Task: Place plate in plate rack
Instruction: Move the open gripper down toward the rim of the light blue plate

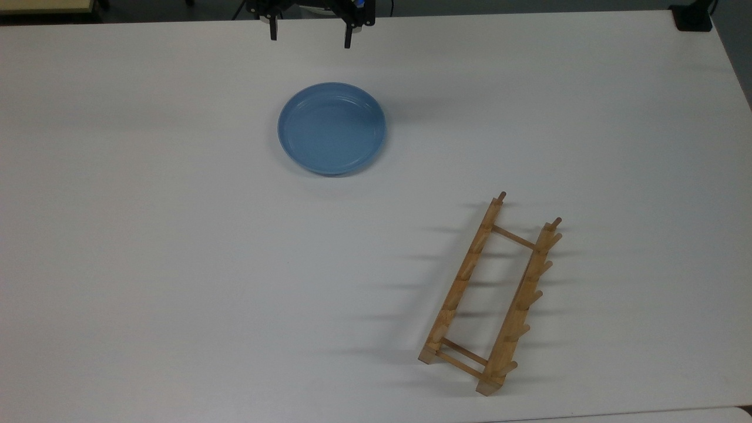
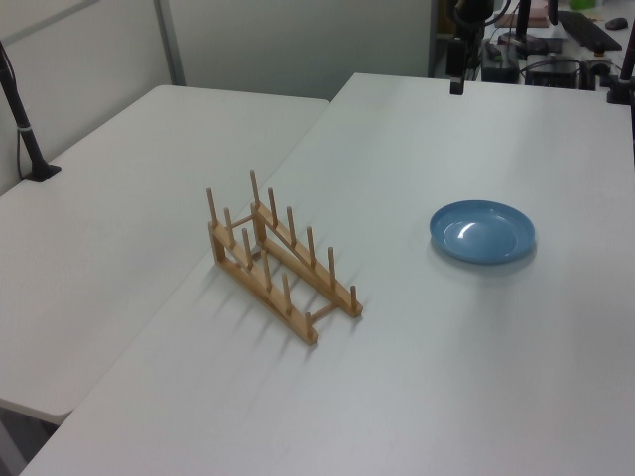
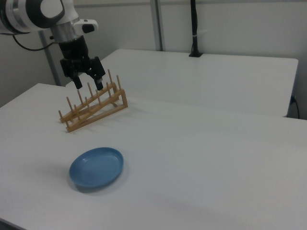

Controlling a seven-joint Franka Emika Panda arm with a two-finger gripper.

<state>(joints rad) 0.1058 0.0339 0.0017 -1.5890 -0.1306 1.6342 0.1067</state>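
Observation:
The light-blue plate [image 1: 332,128] lies flat on the white table [image 1: 147,235], empty and glossy; it is also seen in the left view [image 2: 483,232] and the right view [image 3: 97,166]. The light-wood plate rack [image 1: 490,294] stands apart from it, toward the top view's lower right, its pegs upright [image 2: 283,258] [image 3: 93,108]. My gripper [image 1: 310,35] hangs open and empty above the table at the top view's upper edge, beyond the plate. In the right view the gripper [image 3: 88,85] shows in front of the rack, well above the plate.
A second white table [image 2: 149,178] adjoins this one. A black pole on a clamp [image 3: 194,28] stands at its far side, and another base [image 1: 693,17] sits at the top view's upper right corner. Cables and equipment [image 2: 556,40] crowd the area behind the arm.

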